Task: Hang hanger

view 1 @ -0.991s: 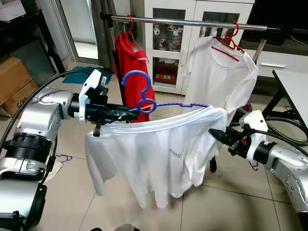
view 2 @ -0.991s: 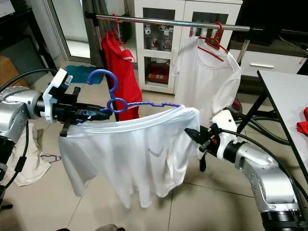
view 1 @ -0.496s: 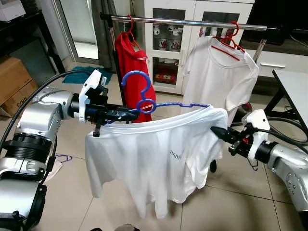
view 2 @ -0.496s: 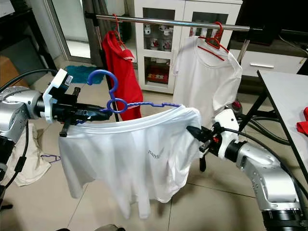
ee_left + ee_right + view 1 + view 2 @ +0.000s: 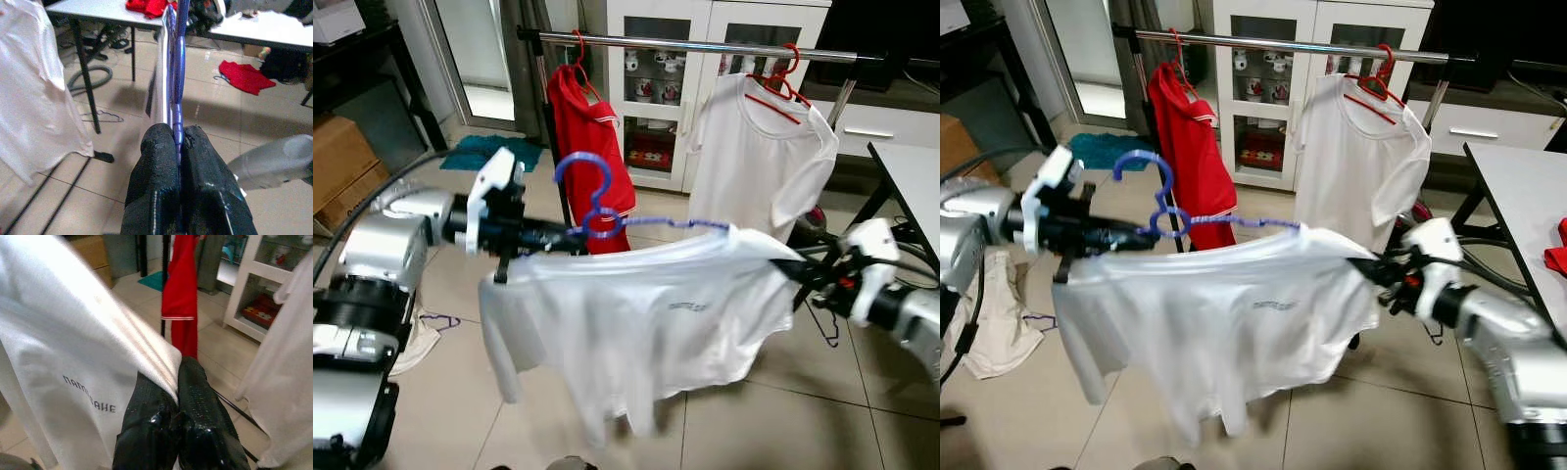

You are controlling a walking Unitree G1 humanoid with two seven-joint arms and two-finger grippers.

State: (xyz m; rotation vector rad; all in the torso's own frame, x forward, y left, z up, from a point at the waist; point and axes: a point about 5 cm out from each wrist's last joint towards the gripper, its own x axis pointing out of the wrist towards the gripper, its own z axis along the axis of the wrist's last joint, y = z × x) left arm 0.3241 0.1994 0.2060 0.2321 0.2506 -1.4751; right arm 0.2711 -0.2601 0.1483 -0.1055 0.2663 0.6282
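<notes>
- Nearest, the left gripper (image 5: 177,147) has its two black fingers pressed together on the bar of the blue hanger (image 5: 597,201), which it holds out in front of the robot at about chest height, hook uppermost.
- Across from it, the right gripper (image 5: 177,382) is closed on the top corner of the white T-shirt (image 5: 646,323), pulling the cloth taut away from the left arm so the shirt spreads wide under the hanger.
- Doing the step well seems to depend on keeping that stretch even: if the right side pulls harder, the hanger bar would likely twist in the left grip and tip the hook off upright.
- Both eye views are blurred at the arms, so the exact tilt of the hook cannot be judged finely.
- Farther back stands the rail (image 5: 705,46), a metal bar carrying a red shirt (image 5: 592,127) on a red hanger and a second white shirt (image 5: 764,157) on another.
- Between those two garments is a bare stretch of bar, which looks like the sensible target; the hook should rise above the bar, pass over it and then settle down.
- Releasing the top corner before the lift would probably spare the shirt from dragging the hanger sideways.
- Behind the rail is a white cabinet (image 5: 656,88) with glass doors.
</notes>
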